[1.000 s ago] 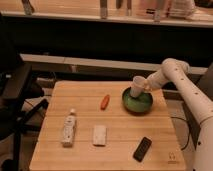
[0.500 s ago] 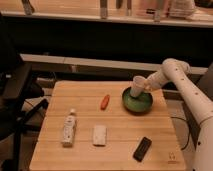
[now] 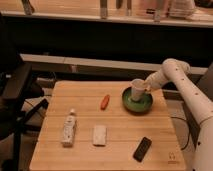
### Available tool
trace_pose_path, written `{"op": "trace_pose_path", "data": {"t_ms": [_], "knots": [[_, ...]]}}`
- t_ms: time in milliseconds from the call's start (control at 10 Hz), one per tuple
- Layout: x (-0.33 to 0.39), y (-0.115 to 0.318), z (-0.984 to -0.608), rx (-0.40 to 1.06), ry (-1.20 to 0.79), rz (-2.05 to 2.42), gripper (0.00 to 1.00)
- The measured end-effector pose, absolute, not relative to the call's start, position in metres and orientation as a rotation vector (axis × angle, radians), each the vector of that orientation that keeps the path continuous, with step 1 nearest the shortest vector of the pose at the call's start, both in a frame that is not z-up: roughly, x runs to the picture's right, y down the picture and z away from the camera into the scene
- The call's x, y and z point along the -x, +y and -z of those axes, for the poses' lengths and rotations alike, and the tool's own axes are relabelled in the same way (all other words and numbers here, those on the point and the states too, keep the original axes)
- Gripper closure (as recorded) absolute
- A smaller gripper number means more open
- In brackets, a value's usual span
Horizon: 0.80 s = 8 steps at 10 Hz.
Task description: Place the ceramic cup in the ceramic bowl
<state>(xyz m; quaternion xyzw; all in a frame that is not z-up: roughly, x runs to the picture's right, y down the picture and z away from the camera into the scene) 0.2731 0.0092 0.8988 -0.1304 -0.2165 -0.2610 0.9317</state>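
Wooden desk (image 3: 120, 150) seen from above and in front. Nearest the viewer, 1 dark phone-like slab (image 3: 142, 148) is lying at front right. Left of it, 1 small white block (image 3: 99, 135), and further left 1 white labelled bottle (image 3: 68, 128) is lying on its side. Mid-desk, 1 small orange-red item, approx carrot-shaped (image 3: 104, 102), is sitting apart from the rest. At the far right, the ceramic bowl (image 3: 138, 101), green w/ dark rim, is resting on the desk. The ceramic cup (image 3: 137, 90) is sitting upright inside or just over the bowl's rim area; can't tell if it is touching bottom. The claw (image 3: 146, 88) is at the cup's right side, opening and no longer gripping it, w/ the white arm (image 3: 172, 70) reaching in from the right. Judgement: the carry looks done; opening fully and withdrawing are likely what's left.
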Motion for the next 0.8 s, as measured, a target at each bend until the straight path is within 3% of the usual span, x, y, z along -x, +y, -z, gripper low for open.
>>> {"op": "trace_pose_path", "data": {"t_ms": [200, 600, 800], "knots": [[-0.273, 0.009, -0.900, 0.265, -0.443, 0.534, 0.58], [-0.279, 0.000, -0.894, 0.261, -0.436, 0.533, 0.24], [-0.281, -0.001, -0.894, 0.259, -0.435, 0.534, 0.20]]}}
